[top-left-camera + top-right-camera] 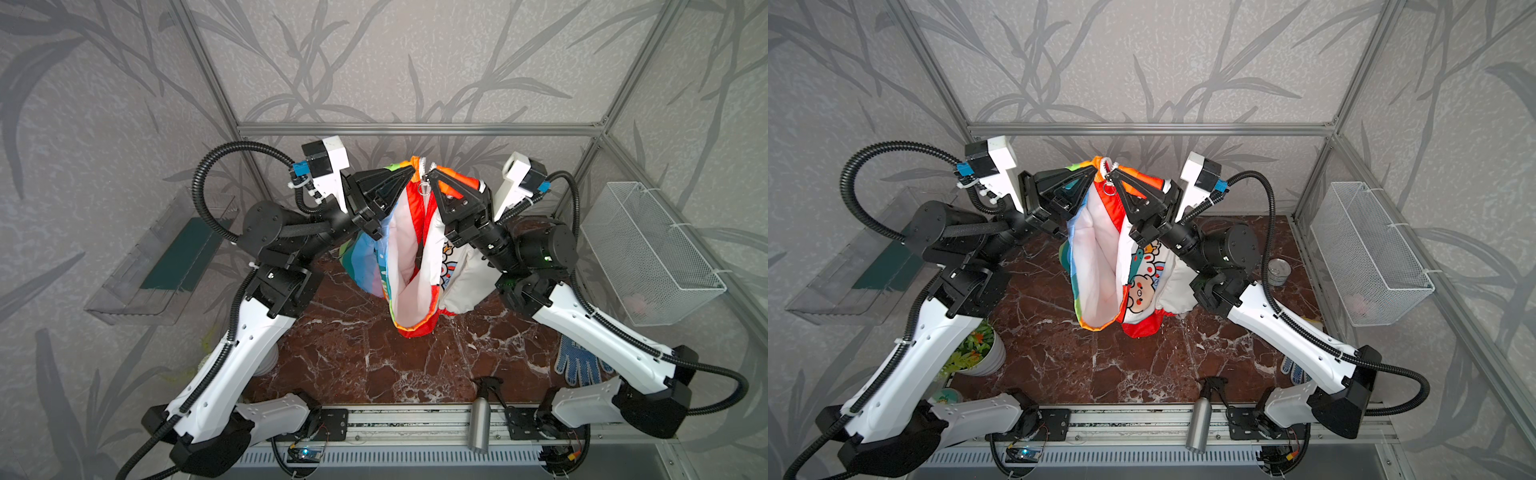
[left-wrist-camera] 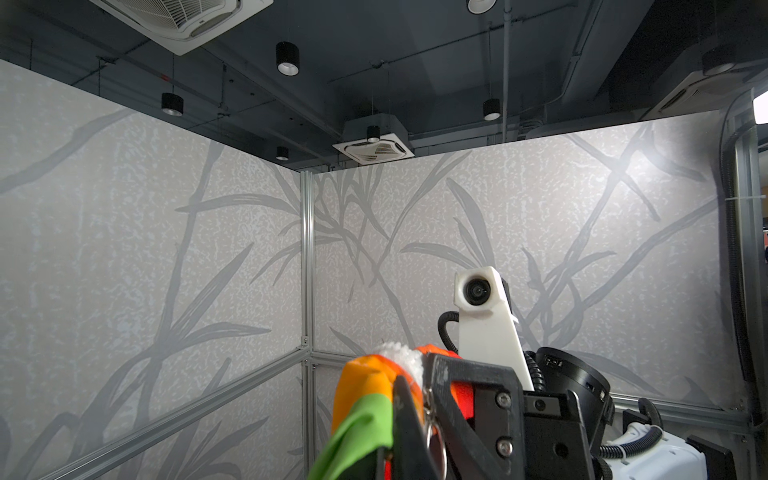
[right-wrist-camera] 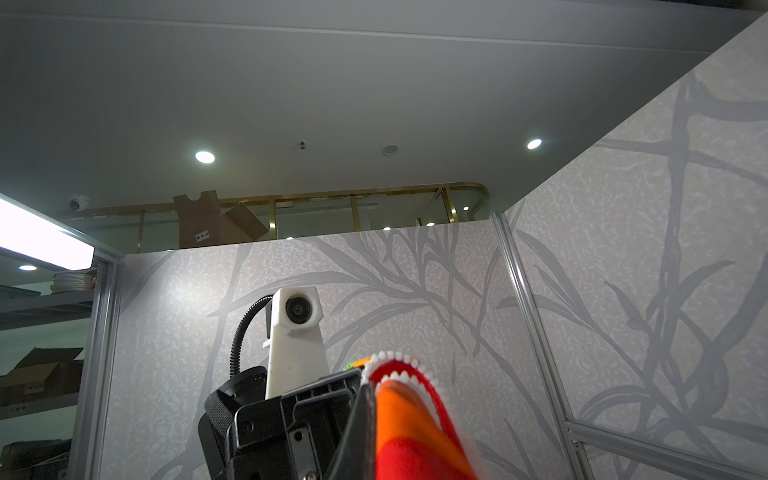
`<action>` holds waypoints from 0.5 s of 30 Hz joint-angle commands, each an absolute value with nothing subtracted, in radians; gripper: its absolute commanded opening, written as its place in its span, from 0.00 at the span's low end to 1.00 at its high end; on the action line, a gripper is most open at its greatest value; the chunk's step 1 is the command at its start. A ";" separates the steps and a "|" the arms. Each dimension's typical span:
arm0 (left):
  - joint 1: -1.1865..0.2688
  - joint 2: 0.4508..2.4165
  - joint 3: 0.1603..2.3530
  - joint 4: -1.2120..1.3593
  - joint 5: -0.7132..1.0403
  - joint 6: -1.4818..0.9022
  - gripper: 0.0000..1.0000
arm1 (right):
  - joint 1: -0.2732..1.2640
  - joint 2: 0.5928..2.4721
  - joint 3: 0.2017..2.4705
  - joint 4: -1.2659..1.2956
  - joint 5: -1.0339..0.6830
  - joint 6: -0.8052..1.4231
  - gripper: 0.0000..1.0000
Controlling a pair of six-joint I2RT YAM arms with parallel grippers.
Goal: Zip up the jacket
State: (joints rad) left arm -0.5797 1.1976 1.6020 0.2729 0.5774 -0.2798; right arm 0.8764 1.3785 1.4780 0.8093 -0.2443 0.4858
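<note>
**Top views: two grippers hold a small jacket up between them**

In both top views the jacket (image 1: 409, 266) hangs mid-scene above a dark red marble table (image 1: 353, 357). The left gripper (image 1: 406, 171) is clamped tight on the upper edge of the rainbow-striped side. The right gripper (image 1: 433, 172) is clamped tight on the orange and red edge of the other side. Their tips nearly meet at the top of the garment. A metal ring pull (image 1: 424, 189) dangles just below the tips, beside the right gripper. Under it the front gapes open, showing white lining. A white panel (image 1: 1142, 286) of cartoon animals faces right. Whether the lower end touches the table I cannot tell.

The left wrist view shows bunched orange and green cloth with the right gripper pressed close against it. In the right wrist view, white zipper teeth (image 3: 390, 356) arch over an orange and red fold.

Well apart from the jacket, a blue dotted glove (image 1: 575, 365) lies at the table's near right and a metal spray bottle (image 1: 480, 424) rests at the near edge. A wire basket (image 1: 648, 249) hangs on the right wall.
</note>
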 commanded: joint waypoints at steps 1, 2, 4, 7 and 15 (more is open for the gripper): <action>-0.584 1.172 1.624 0.266 0.595 -0.242 0.00 | 0.883 1.345 1.517 0.836 -0.256 0.479 0.00; -0.584 1.172 1.624 0.259 0.594 -0.236 0.00 | 0.883 1.345 1.520 0.833 -0.257 0.479 0.00; -0.583 1.169 1.629 0.236 0.592 -0.220 0.00 | 0.884 1.345 1.525 0.823 -0.262 0.481 0.00; -0.584 1.165 1.632 0.224 0.588 -0.208 0.00 | 0.884 1.347 1.532 0.813 -0.267 0.488 0.00; -0.584 1.162 1.640 0.193 0.600 -0.189 0.00 | 0.884 1.346 1.546 0.785 -0.270 0.476 0.00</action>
